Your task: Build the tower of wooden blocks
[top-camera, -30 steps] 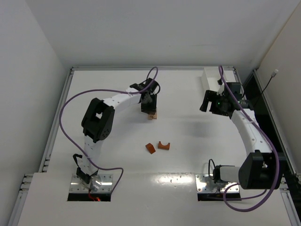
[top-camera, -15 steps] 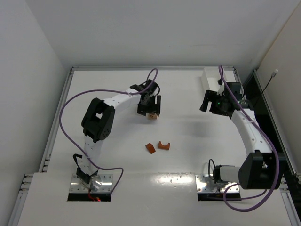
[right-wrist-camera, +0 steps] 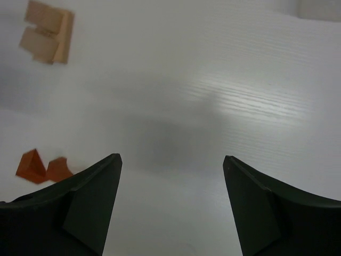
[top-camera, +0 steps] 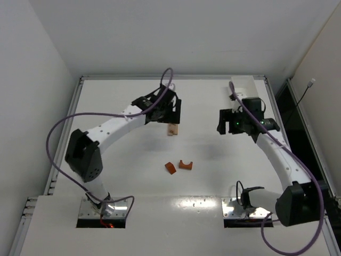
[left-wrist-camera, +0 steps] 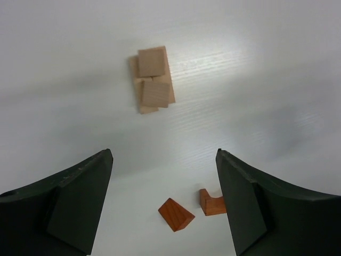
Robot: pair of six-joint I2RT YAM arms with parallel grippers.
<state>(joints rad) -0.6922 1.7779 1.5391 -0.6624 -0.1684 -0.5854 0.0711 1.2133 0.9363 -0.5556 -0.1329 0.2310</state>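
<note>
The left arm [top-camera: 114, 128] rises from its base at the near left edge, folds at a dark elbow [top-camera: 82, 154] and reaches forward and to the right; its wrist [top-camera: 152, 104] tilts down, the jaws standing wide apart, both dark fingers [left-wrist-camera: 69, 197] spread to the sides of the wrist view; the right arm [top-camera: 279, 154] bends at its elbow [top-camera: 295, 202] near the right edge and sweeps forward and leftward; its wrist [top-camera: 250, 114] faces left, jaws likewise parted, fingers [right-wrist-camera: 80, 197] well apart.
</note>
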